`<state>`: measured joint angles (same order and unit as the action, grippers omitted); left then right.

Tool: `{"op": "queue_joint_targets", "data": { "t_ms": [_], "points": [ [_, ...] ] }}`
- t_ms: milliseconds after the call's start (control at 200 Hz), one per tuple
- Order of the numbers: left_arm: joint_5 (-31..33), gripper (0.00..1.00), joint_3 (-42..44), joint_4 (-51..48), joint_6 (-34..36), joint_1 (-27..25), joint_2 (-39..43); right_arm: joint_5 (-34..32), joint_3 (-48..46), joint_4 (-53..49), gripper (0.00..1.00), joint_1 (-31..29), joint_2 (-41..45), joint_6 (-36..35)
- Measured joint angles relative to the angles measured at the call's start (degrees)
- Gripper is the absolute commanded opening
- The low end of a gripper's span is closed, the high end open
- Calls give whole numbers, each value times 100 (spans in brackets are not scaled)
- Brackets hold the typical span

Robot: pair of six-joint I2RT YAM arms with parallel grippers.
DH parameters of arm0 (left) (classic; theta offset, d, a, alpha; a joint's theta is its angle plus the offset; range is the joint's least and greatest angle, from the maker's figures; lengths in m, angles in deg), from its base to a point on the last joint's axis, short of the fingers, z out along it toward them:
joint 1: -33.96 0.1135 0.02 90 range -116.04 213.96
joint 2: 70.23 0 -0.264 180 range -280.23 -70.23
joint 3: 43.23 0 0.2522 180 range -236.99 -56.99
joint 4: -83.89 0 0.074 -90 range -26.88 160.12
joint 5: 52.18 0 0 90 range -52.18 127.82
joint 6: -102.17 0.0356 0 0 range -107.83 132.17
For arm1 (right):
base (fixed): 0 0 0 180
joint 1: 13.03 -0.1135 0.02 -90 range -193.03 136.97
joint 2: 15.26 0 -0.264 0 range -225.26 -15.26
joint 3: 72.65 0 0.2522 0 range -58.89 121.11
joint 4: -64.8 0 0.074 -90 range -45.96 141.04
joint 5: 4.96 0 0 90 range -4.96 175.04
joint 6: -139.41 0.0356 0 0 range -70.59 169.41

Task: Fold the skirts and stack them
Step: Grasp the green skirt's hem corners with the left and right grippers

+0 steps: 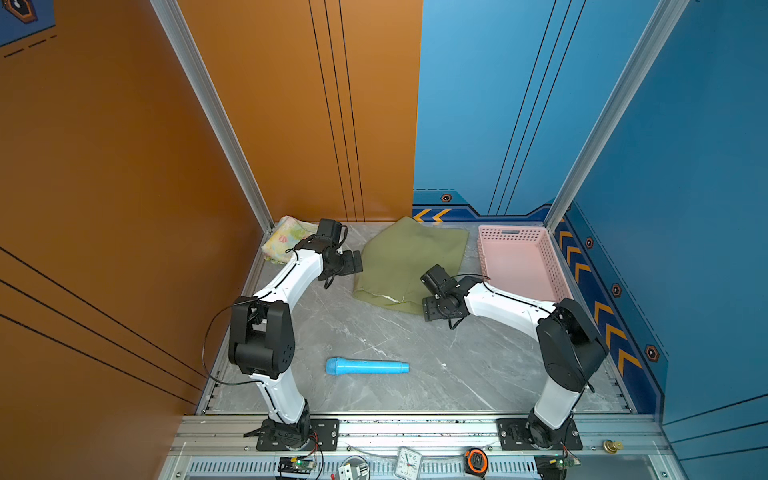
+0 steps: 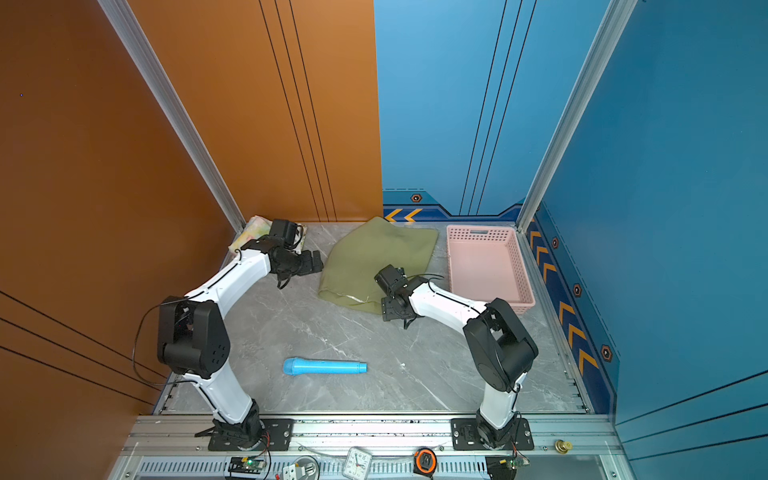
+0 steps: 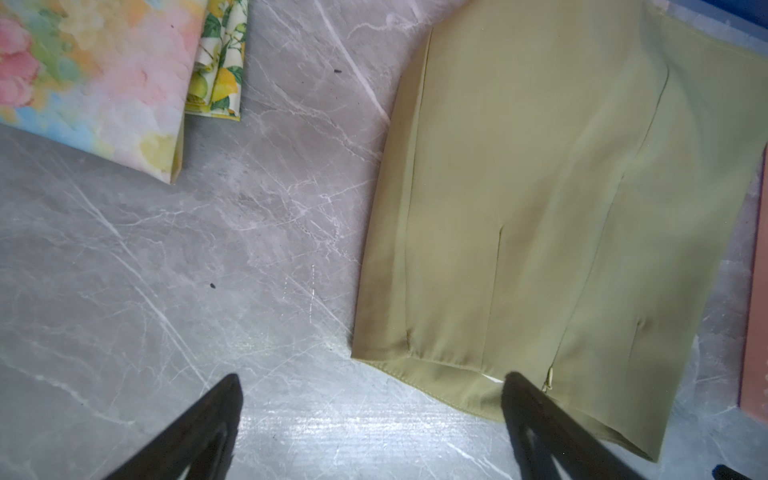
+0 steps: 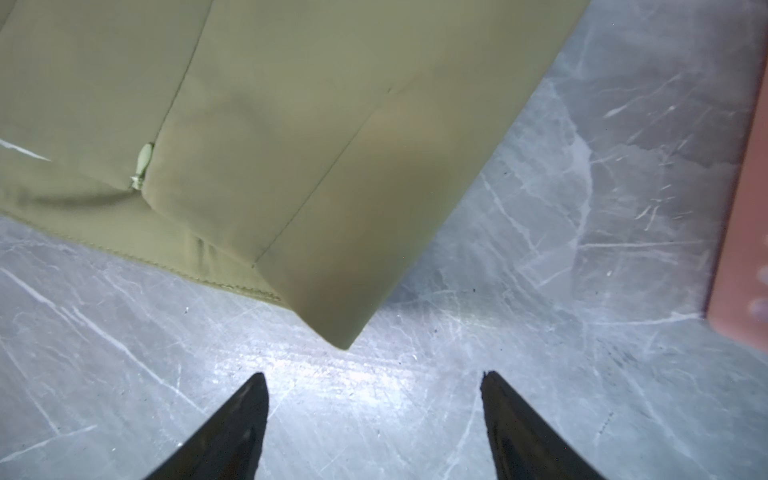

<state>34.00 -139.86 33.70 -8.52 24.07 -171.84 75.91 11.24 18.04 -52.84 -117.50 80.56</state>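
Where the plain olive green cloth skirt [image 1: 409,262] lies: flat on grey marble table [image 1: 374,332].
Left gripper [image 3: 372,380]: jaws wide, empty, by its hem.
Right gripper [image 4: 374,374]: jaws apart, empty, near its corner.

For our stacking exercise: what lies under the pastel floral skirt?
A strip of the lemon-print skirt shows from under the pastel floral skirt; the rest is covered, so its fold cannot be judged.
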Motion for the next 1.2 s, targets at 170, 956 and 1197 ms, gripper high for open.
{"op": "queue_joint_targets", "data": {
  "t_ms": [170,956,1197],
  "points": [
    [28,98,13,-111,39,-50,0,-7,103,291,57,59,-407,-94],
    [623,75,337,-415,1029,-927,-564,-13,216,557,0,409,-584,-328],
    [616,71,-76,-431,710,-931,-1016,-55,216,557,0,354,-560,-328]
  ]
}}
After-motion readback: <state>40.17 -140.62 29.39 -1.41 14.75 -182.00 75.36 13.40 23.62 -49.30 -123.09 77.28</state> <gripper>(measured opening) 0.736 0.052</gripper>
